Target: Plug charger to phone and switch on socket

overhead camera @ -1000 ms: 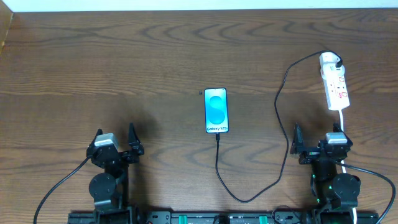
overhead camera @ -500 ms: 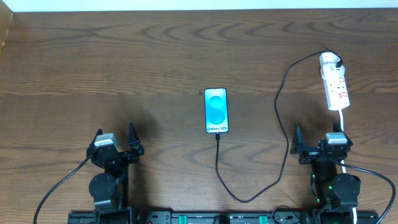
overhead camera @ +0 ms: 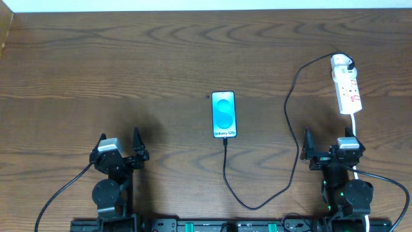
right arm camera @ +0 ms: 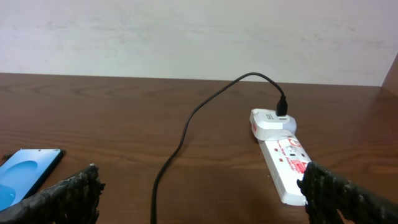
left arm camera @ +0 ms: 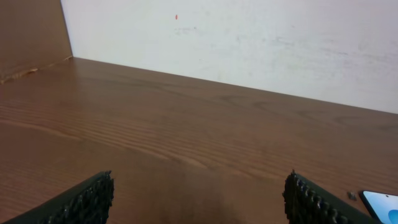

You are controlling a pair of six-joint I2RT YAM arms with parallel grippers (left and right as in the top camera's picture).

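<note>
Since charger looks plugged into phone, w/ adapter in socket far right of phone, prob only flipping it on is left. Left gripper & right gripper gape wide, empty.

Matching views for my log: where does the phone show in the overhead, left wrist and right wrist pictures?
Overhead: the phone lies near the middle of the picture, screen up.
Left wrist: only a corner of it shows, at the bottom right edge.
Right wrist: lower left, partly cut off.
Shared landmark: the white wall at the back.
</note>
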